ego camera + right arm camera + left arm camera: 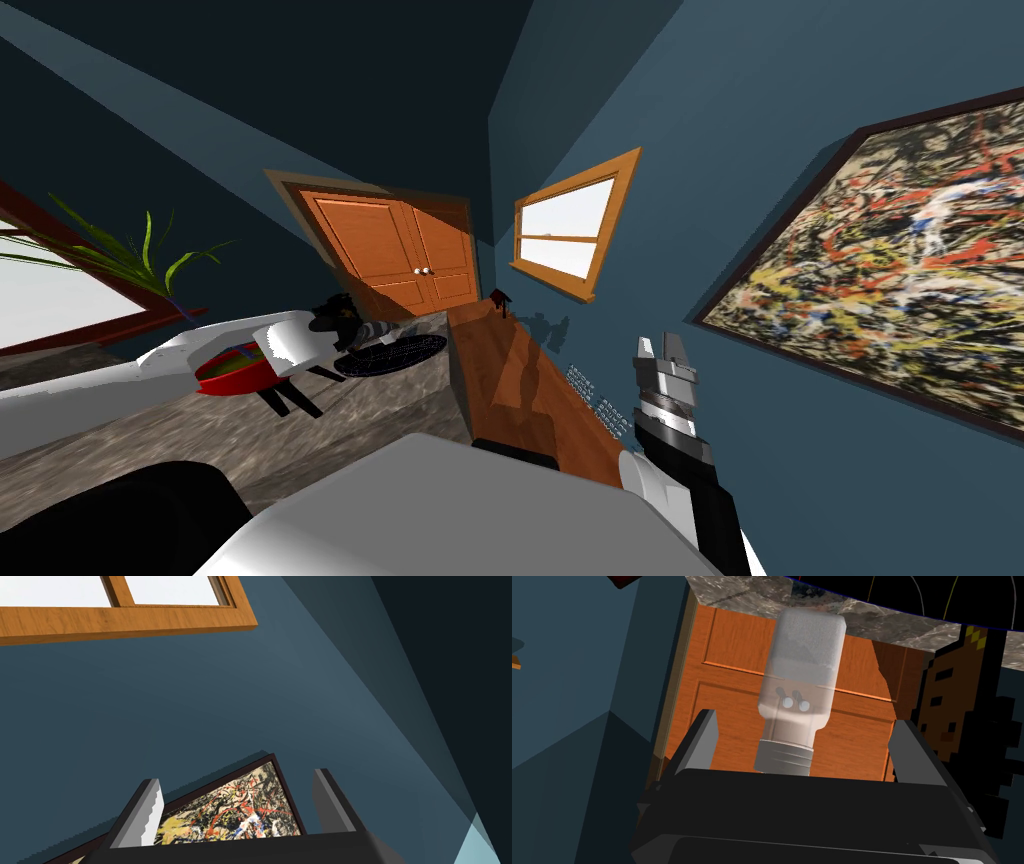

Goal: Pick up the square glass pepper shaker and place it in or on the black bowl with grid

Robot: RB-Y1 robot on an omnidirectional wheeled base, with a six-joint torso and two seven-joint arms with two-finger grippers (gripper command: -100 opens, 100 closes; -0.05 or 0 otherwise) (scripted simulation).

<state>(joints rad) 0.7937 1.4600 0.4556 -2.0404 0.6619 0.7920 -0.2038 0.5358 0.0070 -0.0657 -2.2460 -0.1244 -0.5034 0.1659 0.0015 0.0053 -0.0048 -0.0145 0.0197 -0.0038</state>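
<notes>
The pepper shaker [802, 671] is a square clear bottle with a grey screw cap. It lies lengthwise between the fingers of my left gripper [808, 718], cap toward the gripper's body, with a gap on each side, so the gripper is open. In the head view the shaker [378, 330] sits at the far rim of the black grid bowl [400, 355], just beyond my left gripper [340, 322]. An edge of the black bowl [912, 596] lies just past the shaker's far end. My right gripper [660, 352] is raised at the right by the blue wall, open and empty [236, 781].
The bowl rests on a grey marbled counter [380, 420]. A red bowl [235, 375] stands under my left forearm, with a green plant [130, 250] behind it. A brown wooden cabinet [510, 380] adjoins the counter's right end. An orange double door [400, 250] is beyond.
</notes>
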